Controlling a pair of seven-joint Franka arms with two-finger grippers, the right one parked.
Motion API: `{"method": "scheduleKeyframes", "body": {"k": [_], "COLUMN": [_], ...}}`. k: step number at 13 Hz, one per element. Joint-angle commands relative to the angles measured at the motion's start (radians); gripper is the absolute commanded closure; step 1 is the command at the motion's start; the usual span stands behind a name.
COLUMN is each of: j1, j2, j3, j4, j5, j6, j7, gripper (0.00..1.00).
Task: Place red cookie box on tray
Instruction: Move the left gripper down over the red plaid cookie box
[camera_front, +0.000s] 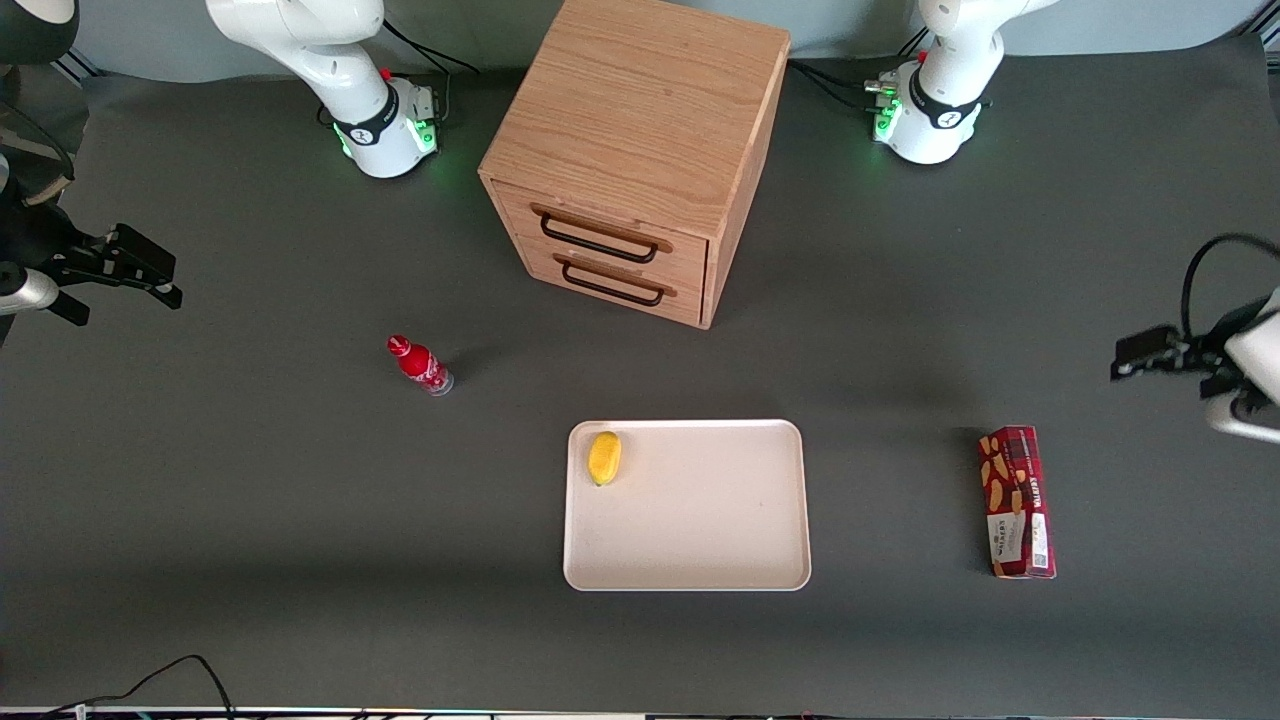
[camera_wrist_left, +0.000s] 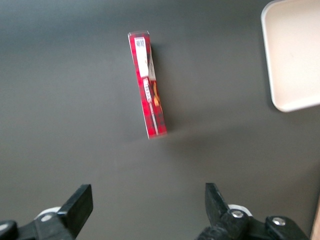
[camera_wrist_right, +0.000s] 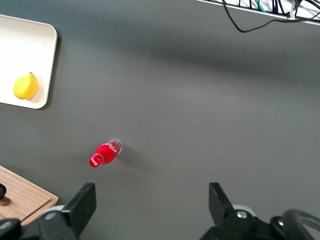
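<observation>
The red cookie box (camera_front: 1017, 502) rests on its long narrow side on the dark table toward the working arm's end, well apart from the cream-white tray (camera_front: 700, 520). In the left wrist view the red cookie box (camera_wrist_left: 148, 85) lies lengthwise ahead of the fingers, and a corner of the tray (camera_wrist_left: 295, 60) shows off to one side. My left gripper (camera_front: 1140, 355) hovers above the table, a little farther from the front camera than the box and not touching it. The gripper (camera_wrist_left: 147, 192) is open with only bare table between its fingers.
A yellow lemon (camera_front: 604, 457) sits in one corner of the tray. A small red bottle (camera_front: 420, 365) lies on the table toward the parked arm's end. A wooden two-drawer cabinet (camera_front: 640, 150) stands farther from the front camera than the tray.
</observation>
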Motion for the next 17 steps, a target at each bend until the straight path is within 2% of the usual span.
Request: {"method": "scheduleKeyframes", "body": {"k": [1,6,9,13,14,16,17], "j1": [-0.028,-0.036,-0.054,-0.056,-0.056,-0.056,-0.056], "j2": [0.110,0.284,0.382,0.420,0.428,0.433,0.436], "j3": [-0.002,-0.001,0.006,0.006,0.006,0.007,0.007], "j4": [0.025,0.024,0.013,-0.018,-0.018,-0.030,-0.030], "j5": [0.051,0.147,0.238,0.299,0.299,0.300,0.300], "j6": [0.116,0.352,0.458,0.465,0.465,0.465,0.465], "j7": [-0.084,-0.200,-0.312,-0.357,-0.357,-0.357,-0.357], "gripper": [0.00,0.00,0.00,0.00,0.20,0.71,0.88]}}
